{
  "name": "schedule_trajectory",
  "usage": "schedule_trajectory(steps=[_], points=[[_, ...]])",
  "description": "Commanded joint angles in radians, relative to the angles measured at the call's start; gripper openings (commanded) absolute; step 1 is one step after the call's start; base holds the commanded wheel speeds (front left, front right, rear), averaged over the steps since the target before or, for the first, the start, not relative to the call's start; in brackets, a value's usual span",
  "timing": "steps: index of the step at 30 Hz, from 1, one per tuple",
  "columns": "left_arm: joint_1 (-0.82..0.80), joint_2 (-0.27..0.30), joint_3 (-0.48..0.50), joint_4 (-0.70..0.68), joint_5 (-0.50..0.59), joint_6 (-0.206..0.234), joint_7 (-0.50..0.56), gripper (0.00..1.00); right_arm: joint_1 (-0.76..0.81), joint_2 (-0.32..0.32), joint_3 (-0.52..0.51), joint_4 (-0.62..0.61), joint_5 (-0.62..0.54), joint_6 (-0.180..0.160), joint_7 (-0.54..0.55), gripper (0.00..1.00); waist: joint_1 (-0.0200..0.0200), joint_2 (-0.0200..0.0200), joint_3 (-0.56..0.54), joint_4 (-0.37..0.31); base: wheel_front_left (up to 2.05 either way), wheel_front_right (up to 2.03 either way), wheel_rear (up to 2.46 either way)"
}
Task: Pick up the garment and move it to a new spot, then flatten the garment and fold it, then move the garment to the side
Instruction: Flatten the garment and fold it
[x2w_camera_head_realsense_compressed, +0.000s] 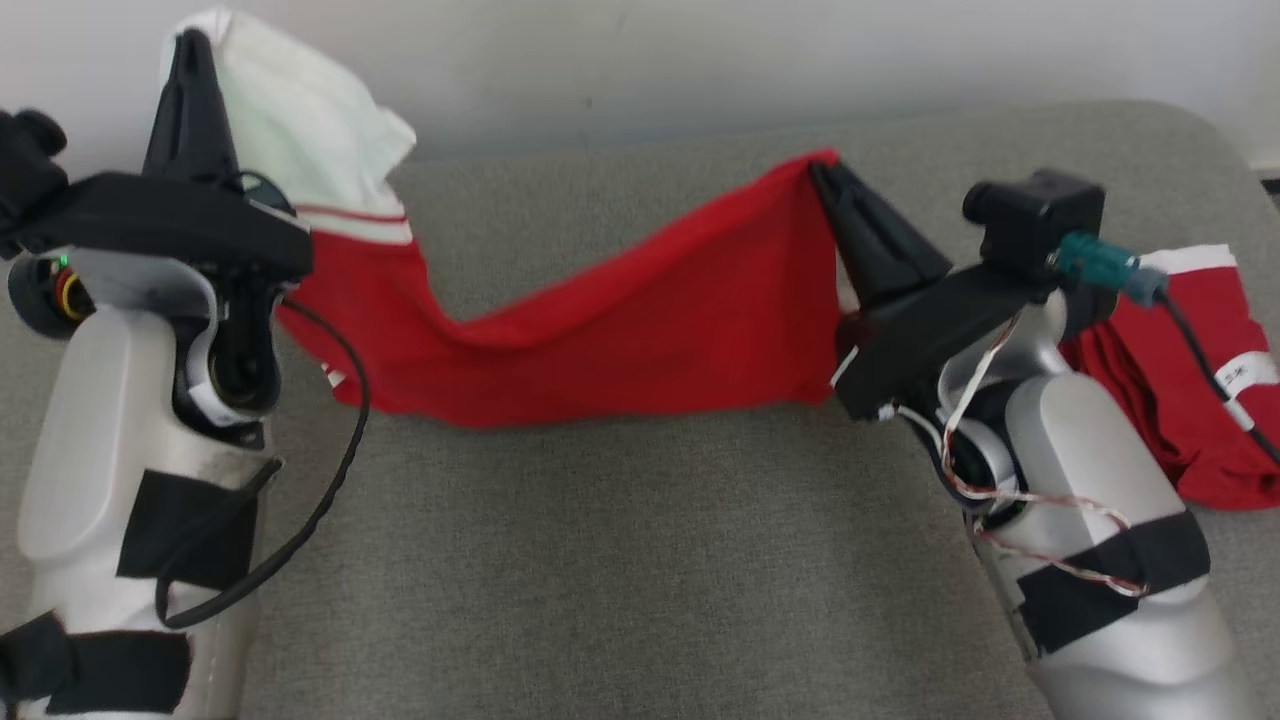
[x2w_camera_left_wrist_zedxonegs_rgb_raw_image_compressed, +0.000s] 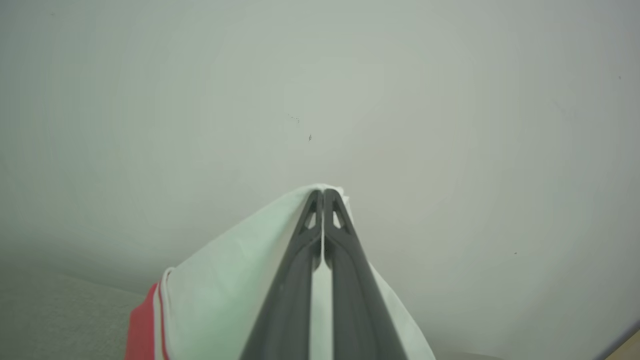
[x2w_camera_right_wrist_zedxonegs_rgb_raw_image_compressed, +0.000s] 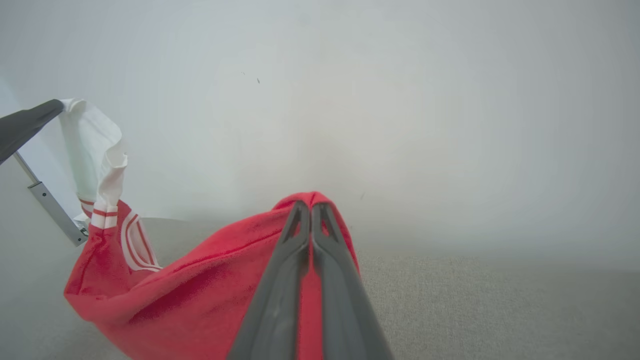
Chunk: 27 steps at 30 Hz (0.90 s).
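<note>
With the left hand (x2w_camera_head_realsense_compressed: 192, 50) clenched on its white end and the right hand (x2w_camera_head_realsense_compressed: 822, 175) clenched on a red edge, the garment (x2w_camera_head_realsense_compressed: 640, 330) sags over the far grey cushion (x2w_camera_head_realsense_compressed: 600, 560), so I would spread both evenly before lowering.

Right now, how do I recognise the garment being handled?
Above the grey fabric cushion, a red garment with a white end hangs between left tool and right tool. The other red cloth, at right, lies crumpled and unheld.

No legible text. White tag (x2w_camera_head_realsense_compressed: 1243, 377) on red cloth (x2w_camera_head_realsense_compressed: 1190, 440), right of frame: dark marks, too blurred.
</note>
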Motion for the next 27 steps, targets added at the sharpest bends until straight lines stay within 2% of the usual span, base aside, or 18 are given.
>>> schedule_trajectory(steps=[1, 8, 11, 13, 16, 20, 21, 27], points=[[-0.016, -0.024, 0.004, -0.003, -0.002, 0.006, -0.02, 0.0, -0.008, 0.004, -0.004, 0.023, 0.019, 0.0, -0.014, 0.0, -0.0003, -0.0001, 0.107, 0.007, 0.0, 0.0, 0.0], [-0.141, -0.08, 0.0, 0.055, -0.026, 0.008, -0.07, 0.0, -0.218, -0.001, 0.006, 0.193, 0.065, 0.0, -0.002, 0.0, -0.0003, -0.0001, 0.137, 0.031, 0.0, 0.0, 0.0], [-0.221, -0.079, 0.021, 0.098, -0.052, 0.007, -0.068, 0.0, -0.344, 0.013, -0.001, 0.283, 0.102, 0.0, -0.012, 0.0, -0.0003, -0.0001, 0.161, 0.034, 0.0, 0.0, 0.0], [-0.29, -0.066, 0.025, 0.112, -0.059, -0.009, -0.058, 0.0, -0.434, 0.022, -0.017, 0.343, 0.111, 0.0, -0.031, 0.0, -0.0003, -0.0001, 0.179, 0.036, 0.0, 0.0, 0.0], [-0.399, -0.034, 0.012, 0.12, -0.043, -0.032, -0.041, 0.0, -0.568, 0.024, -0.052, 0.426, 0.099, 0.0, -0.086, 0.0, -0.0003, -0.0001, 0.2, 0.043, 0.0, 0.0, 0.0], [-0.562, 0.004, -0.015, 0.121, -0.001, -0.065, -0.05, 0.0, -0.725, 0.031, -0.152, 0.539, 0.082, 0.0, -0.195, 0.0, -0.0003, -0.0001, 0.211, 0.053, 0.0, 0.0, 0.0], [-0.562, 0.004, -0.015, 0.121, -0.001, -0.065, -0.05, 0.0, -0.725, 0.031, -0.152, 0.539, 0.082, 0.0, -0.195, 0.0, -0.0003, -0.0001, 0.211, 0.053, 0.0, 0.0, 0.0], [-0.763, -0.029, -0.039, 0.067, -0.019, -0.121, -0.129, 0.0, -0.911, 0.022, -0.29, 0.651, -0.015, 0.0, -0.374, 0.0, -0.0003, -0.0001, 0.203, 0.055, 0.0, 0.0, 0.0]])
